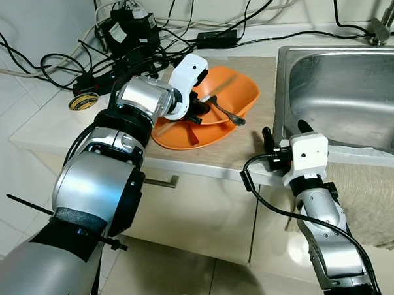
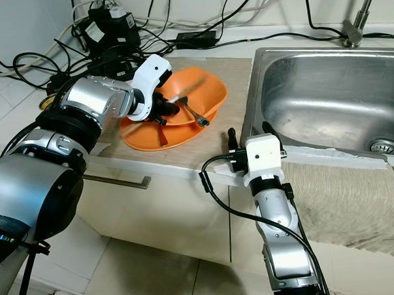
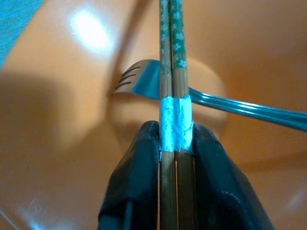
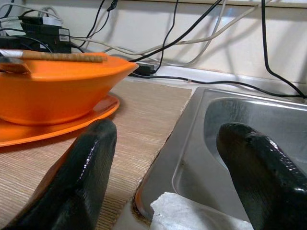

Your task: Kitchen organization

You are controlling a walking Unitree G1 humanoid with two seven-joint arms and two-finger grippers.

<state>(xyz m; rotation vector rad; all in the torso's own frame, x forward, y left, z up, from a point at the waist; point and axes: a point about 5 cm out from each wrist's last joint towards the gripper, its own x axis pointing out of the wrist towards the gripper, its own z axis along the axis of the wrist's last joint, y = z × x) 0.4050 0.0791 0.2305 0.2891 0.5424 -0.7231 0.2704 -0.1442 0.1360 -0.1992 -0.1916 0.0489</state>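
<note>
Chopsticks (image 3: 171,72), light, stiff, slippery, are being clamped at their taped middle by the left gripper (image 3: 175,143) over the orange bowl (image 1: 237,87); the right gripper (image 4: 168,163) is idling, fingers apart.

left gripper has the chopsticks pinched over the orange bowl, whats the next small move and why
Probably lift straight up a little. The left gripper is shut on the taped chopsticks, which cross over the fork lying in the orange bowl. A short vertical rise should clear the fork and the bowl's rim before any sideways carry. The right gripper is open at the sink edge.
</note>
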